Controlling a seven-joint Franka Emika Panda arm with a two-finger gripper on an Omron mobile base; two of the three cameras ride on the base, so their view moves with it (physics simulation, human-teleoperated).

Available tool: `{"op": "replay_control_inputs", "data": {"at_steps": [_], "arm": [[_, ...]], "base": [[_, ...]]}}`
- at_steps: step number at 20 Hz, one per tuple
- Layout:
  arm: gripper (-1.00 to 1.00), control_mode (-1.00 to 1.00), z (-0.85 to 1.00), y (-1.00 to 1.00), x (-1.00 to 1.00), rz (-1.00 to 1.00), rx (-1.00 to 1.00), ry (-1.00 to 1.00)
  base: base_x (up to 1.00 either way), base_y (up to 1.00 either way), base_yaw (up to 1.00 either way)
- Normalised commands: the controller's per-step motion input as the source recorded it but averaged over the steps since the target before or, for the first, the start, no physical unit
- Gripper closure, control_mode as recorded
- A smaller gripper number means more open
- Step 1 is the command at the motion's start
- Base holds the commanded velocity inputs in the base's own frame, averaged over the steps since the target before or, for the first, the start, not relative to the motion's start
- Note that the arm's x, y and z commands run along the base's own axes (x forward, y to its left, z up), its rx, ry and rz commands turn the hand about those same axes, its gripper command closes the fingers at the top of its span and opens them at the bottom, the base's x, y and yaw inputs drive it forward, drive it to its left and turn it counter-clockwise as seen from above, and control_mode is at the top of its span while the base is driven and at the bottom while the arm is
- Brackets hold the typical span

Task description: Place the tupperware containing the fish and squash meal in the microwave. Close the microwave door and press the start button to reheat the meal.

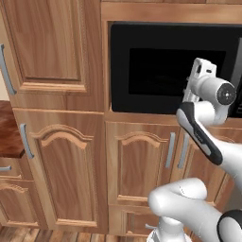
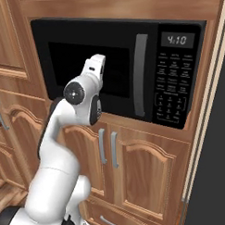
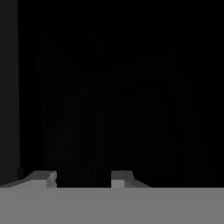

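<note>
Jaws: they stand open. Your hand view shows two pale finger tips point(image 3: 43, 178) at the bottom with a dark gap between them, nothing visibly clamped, but everything ahead is near black. The gripper point(image 3: 83, 179) is up close against the microwave door point(image 2: 89, 69); whether it touches the glass you can't make out.

Microwave point(image 2: 177, 74) is a big glossy black built-in unit set into brown wooden cabinets point(image 1: 52, 47). Door is shut, wide dark window, long curved grey vertical handle point(image 2: 140, 76) on its right side. Keypad panel point(image 2: 176, 86) sits right of the handle, with a lit clock display point(image 2: 177, 39) above the buttons.

Hidden stuff: your arm point(image 1: 208, 94) covers the right part of the door in the left base view, and the white hand blocks the finger tips in both base views. Keypad labels are too small to read. Lower cabinets below have grey handles point(image 2: 108, 149).
</note>
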Motion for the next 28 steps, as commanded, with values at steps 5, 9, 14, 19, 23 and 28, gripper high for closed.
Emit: {"op": "replay_control_inputs", "data": {"at_steps": [5, 9, 14, 19, 23, 28], "arm": [[-1.0, -1.0, 0.04, 0.0, -0.12, 0.0, 0.0, 0.18], [-1.0, -1.0, 0.02, 0.0, -0.48, 0.0, 0.0, 0.13], [-1.0, -1.0, -0.01, 0.0, -0.9, 0.0, 0.0, 0.0], [-1.0, -1.0, -0.14, -0.08, -1.0, 0.0, 0.01, -0.13], [-1.0, -1.0, -0.1, -0.16, -1.0, 0.0, 0.03, -0.1], [-1.0, -1.0, 0.0, -0.4, -0.59, 0.06, 0.02, 0.0]], "base": [[0.0, 0.0, 0.0], [0.0, 0.0, 0.0], [0.0, 0.0, 0.0], [0.0, 0.0, 0.0], [0.0, 0.0, 0.0], [0.0, 0.0, 0.0]]}}
